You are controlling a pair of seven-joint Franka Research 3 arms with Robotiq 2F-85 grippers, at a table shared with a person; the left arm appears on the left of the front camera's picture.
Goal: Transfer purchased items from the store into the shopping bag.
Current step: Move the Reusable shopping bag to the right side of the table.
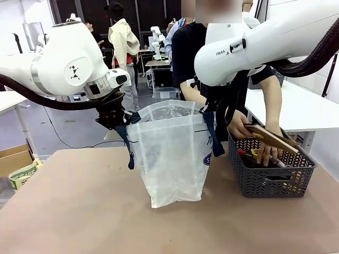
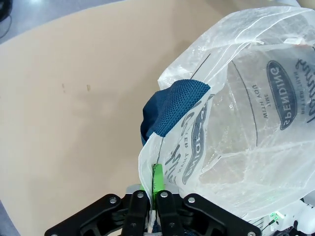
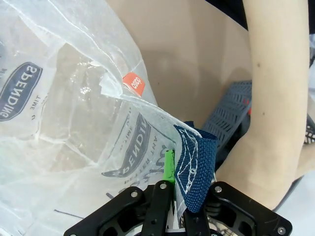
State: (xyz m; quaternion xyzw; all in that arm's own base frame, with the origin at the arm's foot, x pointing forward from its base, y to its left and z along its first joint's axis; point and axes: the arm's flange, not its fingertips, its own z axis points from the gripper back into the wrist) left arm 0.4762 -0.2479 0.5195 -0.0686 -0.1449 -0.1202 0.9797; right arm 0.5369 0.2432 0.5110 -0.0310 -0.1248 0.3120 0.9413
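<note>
While the shopping bag (image 1: 169, 159) stands on the bench (image 1: 79, 211) with its mouth open, I hold it by the rim from both sides. My left end effector (image 1: 114, 119) is pressed together on the thin plastic edge. In the left wrist view, its green pad (image 2: 157, 178) clamps the film just below a navy handle (image 2: 170, 108) that folds over the rim. My right end effector (image 3: 170, 164) pinches the opposite edge the same way, and the other navy handle (image 3: 197, 169) bunches up right against its fingers. The bag's printed logo (image 2: 280, 96) shows through the translucent wall.

To my right, just beside the bag, sits a dark grey basket (image 1: 270, 182). The person at the far side has both hands over it. One hand (image 1: 241, 127) holds the end of a flat tan packet (image 1: 270, 137), tilted above the basket. The other hand (image 1: 271, 152) reaches down among small goods (image 1: 249, 154) inside, which are too small to tell apart.
</note>
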